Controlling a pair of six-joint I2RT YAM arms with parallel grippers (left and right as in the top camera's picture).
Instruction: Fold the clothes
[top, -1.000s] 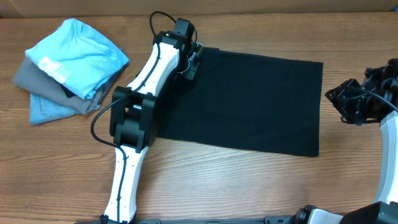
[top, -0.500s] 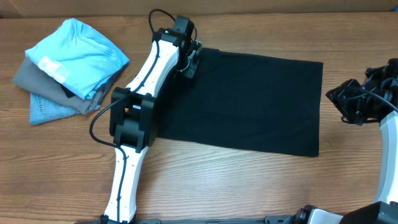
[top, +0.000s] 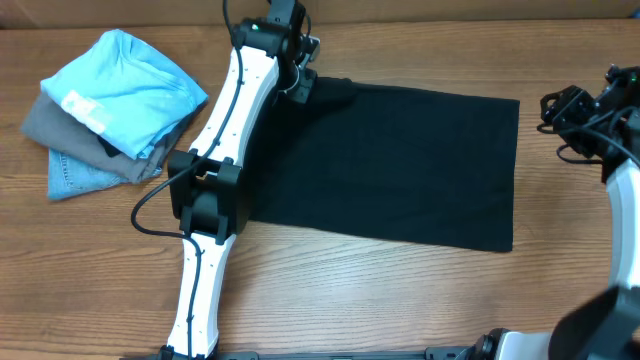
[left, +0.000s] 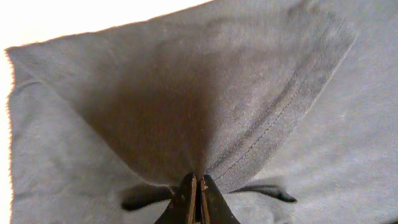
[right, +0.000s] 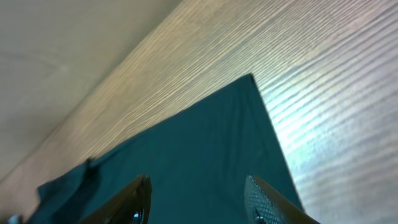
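A black garment (top: 400, 165) lies flat across the middle of the table. My left gripper (top: 303, 85) is at its far left corner, shut on a pinch of the black fabric (left: 205, 124), which rises in a tent toward the jaws (left: 196, 183). My right gripper (top: 560, 105) is open and empty, in the air off the garment's far right corner. In the right wrist view its two fingers (right: 196, 199) are spread above the garment's corner (right: 249, 81).
A stack of folded clothes stands at the far left: a light blue shirt (top: 125, 85) on top, a grey piece (top: 60, 130) under it and denim (top: 75, 178) at the bottom. The table's far edge (top: 450, 20) runs just behind the garment.
My left gripper has lifted and moved toward the far edge with the corner of the garment. My right gripper has moved from beside the garment's right edge toward the far right corner.
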